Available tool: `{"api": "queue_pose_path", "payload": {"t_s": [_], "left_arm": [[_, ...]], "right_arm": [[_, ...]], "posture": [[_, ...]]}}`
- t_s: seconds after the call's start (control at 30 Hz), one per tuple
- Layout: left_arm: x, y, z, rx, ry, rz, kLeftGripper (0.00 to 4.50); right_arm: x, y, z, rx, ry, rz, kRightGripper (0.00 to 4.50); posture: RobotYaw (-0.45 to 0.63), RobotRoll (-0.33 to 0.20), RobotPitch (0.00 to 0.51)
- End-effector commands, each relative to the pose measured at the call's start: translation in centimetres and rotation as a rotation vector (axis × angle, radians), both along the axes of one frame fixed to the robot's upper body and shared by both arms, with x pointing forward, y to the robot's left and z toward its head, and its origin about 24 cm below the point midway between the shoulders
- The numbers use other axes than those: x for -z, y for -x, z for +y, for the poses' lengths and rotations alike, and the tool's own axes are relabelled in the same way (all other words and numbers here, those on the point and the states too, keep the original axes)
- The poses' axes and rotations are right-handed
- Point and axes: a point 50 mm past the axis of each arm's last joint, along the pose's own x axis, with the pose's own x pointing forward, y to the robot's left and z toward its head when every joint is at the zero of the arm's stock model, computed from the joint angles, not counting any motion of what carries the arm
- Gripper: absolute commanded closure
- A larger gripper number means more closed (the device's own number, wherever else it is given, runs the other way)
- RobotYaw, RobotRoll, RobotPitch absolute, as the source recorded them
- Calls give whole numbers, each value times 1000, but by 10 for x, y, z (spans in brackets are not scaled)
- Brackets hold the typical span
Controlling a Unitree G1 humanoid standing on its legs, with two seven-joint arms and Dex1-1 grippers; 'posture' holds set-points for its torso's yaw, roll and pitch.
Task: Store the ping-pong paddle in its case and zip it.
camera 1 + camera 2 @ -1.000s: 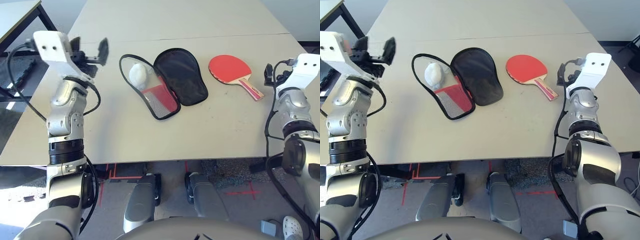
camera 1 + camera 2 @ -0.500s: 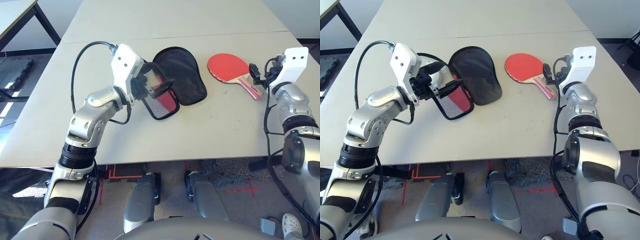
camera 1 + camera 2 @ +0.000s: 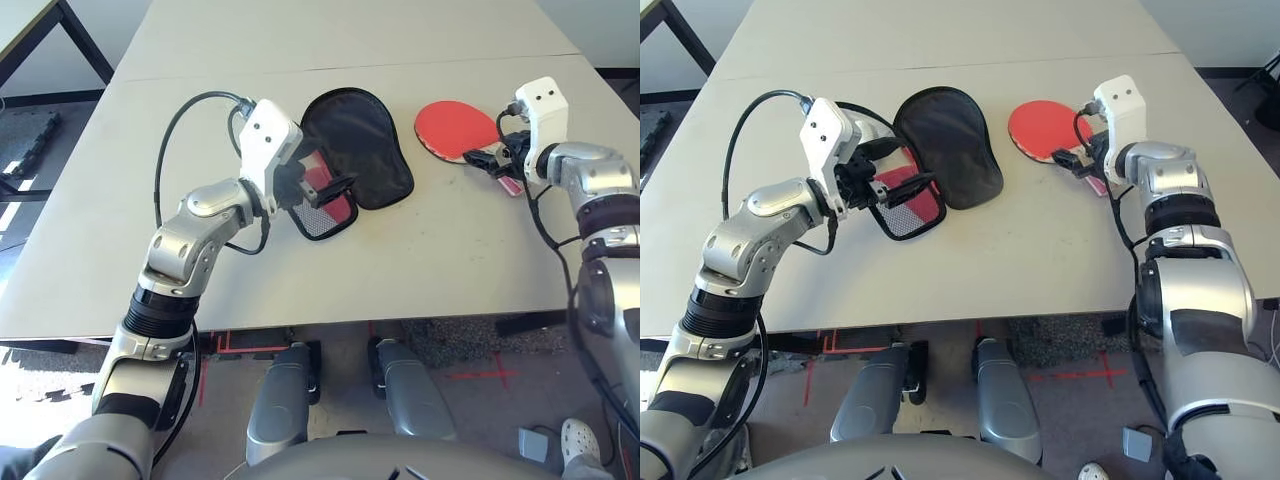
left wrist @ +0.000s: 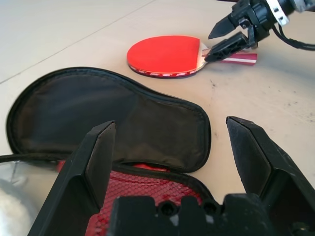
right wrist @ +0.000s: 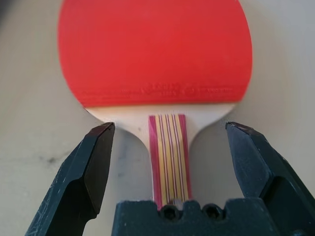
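Head view: paddle (image 3: 455, 129) lies flat on the surface (image 3: 420, 250), beside the unzipped case (image 3: 350, 160). Left wrist view: left gripper (image 4: 172, 147), fingers spread, hovers over the case. Right wrist view: right gripper (image 5: 170, 142), fingers wide, straddles the handle (image 5: 170, 147). Likely pickup stage; next, closing squarely.

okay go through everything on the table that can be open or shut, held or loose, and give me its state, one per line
case: unzipped and spread open flat on the table, black lining up, no paddle inside.
ping-pong paddle: lying flat, red face up, outside the case, not gripped.
left gripper: open, over the case's mesh half.
right gripper: open, fingers either side of the paddle's handle, not closed on it.
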Motion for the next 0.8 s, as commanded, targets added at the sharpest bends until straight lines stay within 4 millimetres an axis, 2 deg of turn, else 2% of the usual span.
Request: {"api": "queue_pose_path", "payload": {"t_s": [0.03,0.13,0.17,0.27,0.5,0.8], "left_arm": [[2,1,0,0,-40,-6,0],[-4,-2,-4,-14,-7,-21,0],[-5,-2,-4,-16,6,-18,0],[1,2,-5,-6,-10,0,0],[1,1,-7,-11,-7,-1,0],[6,6,-12,20,-25,11,0]], "right_arm": [[-8,1,-3,27,22,73,20],[-10,1,-4,62,16,104,20],[-8,1,-3,75,17,124,20],[-6,2,4,48,23,210,20],[-20,1,5,40,33,226,20],[16,5,10,42,16,306,20]], "posture": [[61,0,233],[63,0,236],[63,0,254],[72,0,260],[74,0,262],[80,0,255]]}}
